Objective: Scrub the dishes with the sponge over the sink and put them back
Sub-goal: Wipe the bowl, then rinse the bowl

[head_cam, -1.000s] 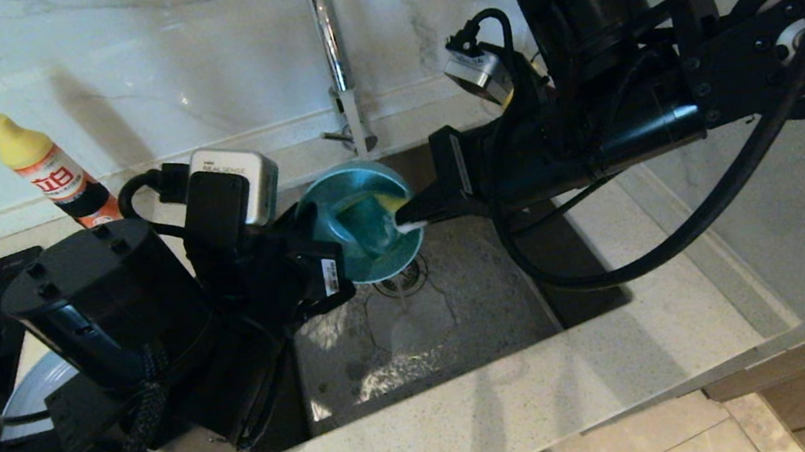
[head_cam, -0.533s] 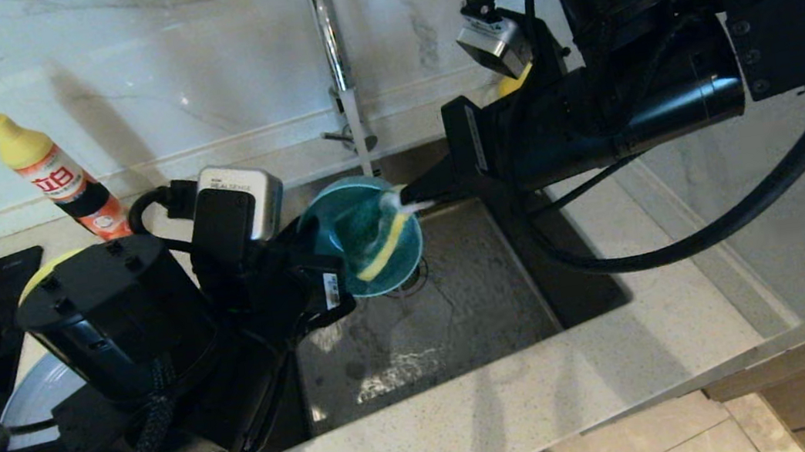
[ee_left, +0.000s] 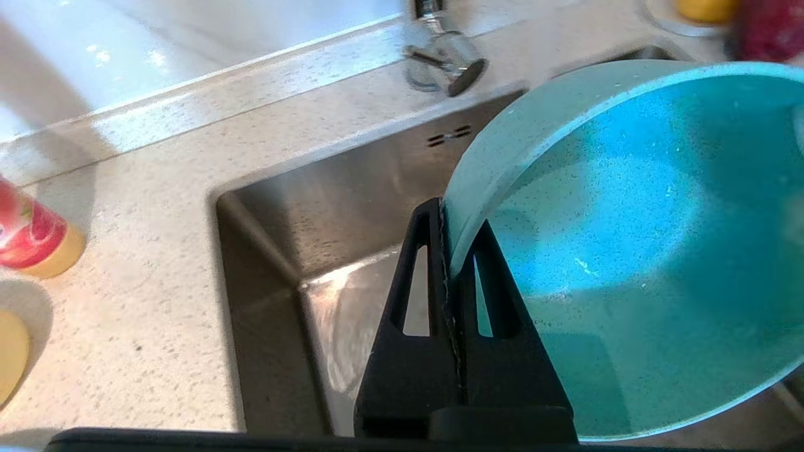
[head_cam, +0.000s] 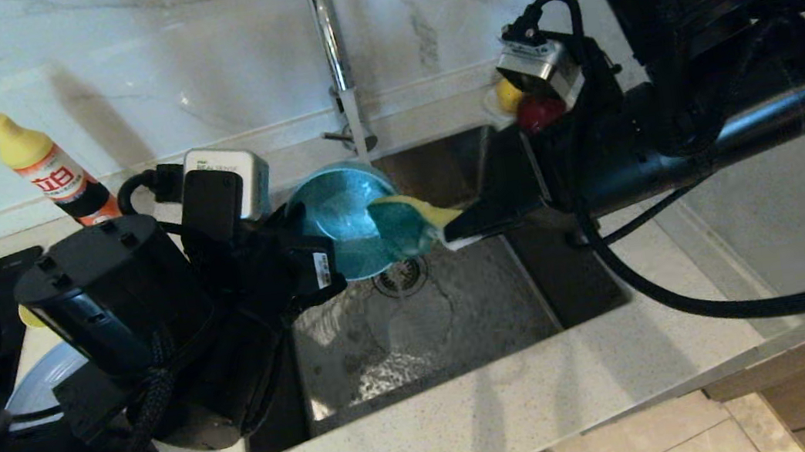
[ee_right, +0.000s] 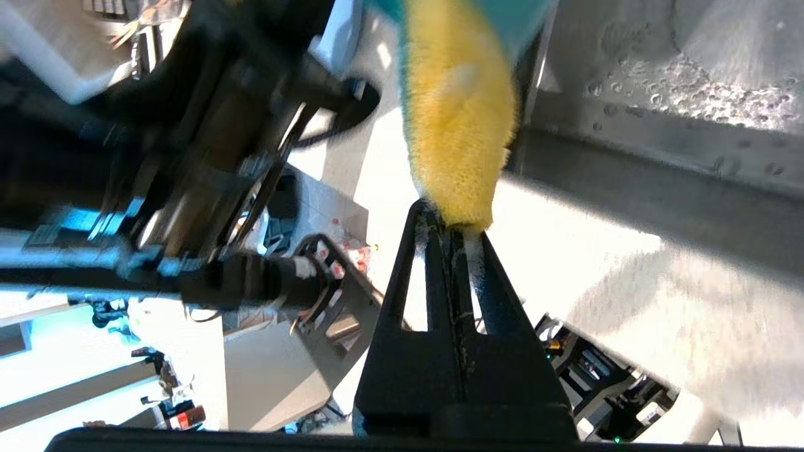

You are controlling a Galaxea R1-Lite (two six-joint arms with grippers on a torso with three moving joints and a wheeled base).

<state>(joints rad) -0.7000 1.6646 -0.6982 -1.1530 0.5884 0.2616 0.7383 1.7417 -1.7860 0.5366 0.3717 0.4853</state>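
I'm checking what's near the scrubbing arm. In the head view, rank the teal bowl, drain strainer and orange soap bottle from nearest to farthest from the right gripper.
From the right gripper, shut on the sponge:
1. teal bowl, right beside the sponge, held over the sink.
2. drain strainer, just below on the sink floor.
3. orange soap bottle, far off by the back wall on the robot's left.

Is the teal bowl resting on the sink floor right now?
No, the left end effector pinches the teal bowl by its rim, holding it tilted above the sink.
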